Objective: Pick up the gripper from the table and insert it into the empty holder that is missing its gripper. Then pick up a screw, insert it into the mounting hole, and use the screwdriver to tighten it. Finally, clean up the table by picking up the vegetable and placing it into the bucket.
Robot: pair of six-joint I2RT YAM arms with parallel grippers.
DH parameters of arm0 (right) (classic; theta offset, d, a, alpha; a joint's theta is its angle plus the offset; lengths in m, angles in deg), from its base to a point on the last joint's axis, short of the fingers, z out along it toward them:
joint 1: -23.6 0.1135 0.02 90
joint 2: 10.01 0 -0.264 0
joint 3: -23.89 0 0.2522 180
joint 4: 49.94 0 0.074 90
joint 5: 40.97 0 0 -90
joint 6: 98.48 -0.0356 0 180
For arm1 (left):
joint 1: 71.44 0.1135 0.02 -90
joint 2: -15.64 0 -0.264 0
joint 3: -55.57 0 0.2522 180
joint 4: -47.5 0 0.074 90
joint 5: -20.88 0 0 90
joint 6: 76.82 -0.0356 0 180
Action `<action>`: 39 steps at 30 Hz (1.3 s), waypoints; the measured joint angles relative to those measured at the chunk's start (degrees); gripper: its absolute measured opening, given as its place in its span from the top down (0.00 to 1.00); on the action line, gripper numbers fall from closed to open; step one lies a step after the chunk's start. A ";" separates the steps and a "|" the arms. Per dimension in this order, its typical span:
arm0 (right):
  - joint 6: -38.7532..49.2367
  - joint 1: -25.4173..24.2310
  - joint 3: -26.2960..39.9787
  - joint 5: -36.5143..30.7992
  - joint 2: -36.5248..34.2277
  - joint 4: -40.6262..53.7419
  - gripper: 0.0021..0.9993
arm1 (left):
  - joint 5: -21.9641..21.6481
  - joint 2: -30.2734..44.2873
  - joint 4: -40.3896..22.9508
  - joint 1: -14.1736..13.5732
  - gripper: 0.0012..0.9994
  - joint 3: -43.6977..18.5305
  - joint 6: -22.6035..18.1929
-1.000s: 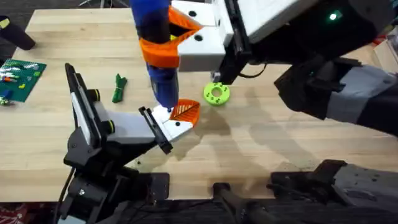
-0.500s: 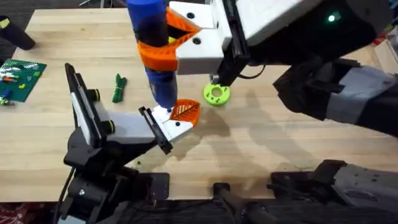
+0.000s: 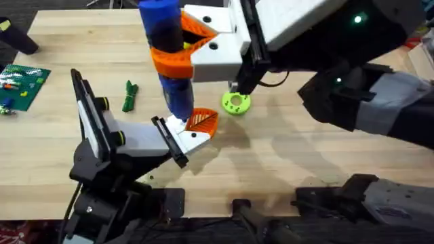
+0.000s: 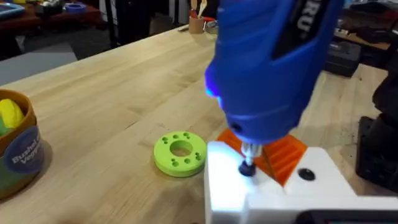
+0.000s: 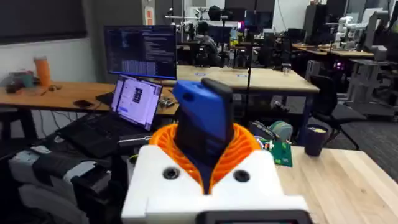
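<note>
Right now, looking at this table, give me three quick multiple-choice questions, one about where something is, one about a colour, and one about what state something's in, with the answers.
1. Where does the vegetable lie?
A. On the table, apart from the holder
B. In the bucket
C. On the green disc

2. What colour is the round disc with holes?
A. Red
B. Lime green
C. White

3. What is the right gripper doing?
A. Open above the table
B. Shut on the screwdriver
C. Shut on the vegetable

Answers: 1 A, the overhead view shows it on bare wood beyond the holder. 2 B, both the overhead and left wrist views show it lime green. 3 B, its orange pads clamp the blue screwdriver, whose tip meets the holder.
</note>
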 joint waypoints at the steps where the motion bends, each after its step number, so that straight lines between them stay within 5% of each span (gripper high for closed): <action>1: 0.00 0.00 0.00 0.00 0.00 0.00 0.97 | 0.00 0.00 0.00 0.00 0.99 0.00 0.00; 39: 0.21 0.00 0.00 -0.21 0.00 0.96 0.97 | 0.01 0.00 -0.01 0.00 0.99 0.00 0.01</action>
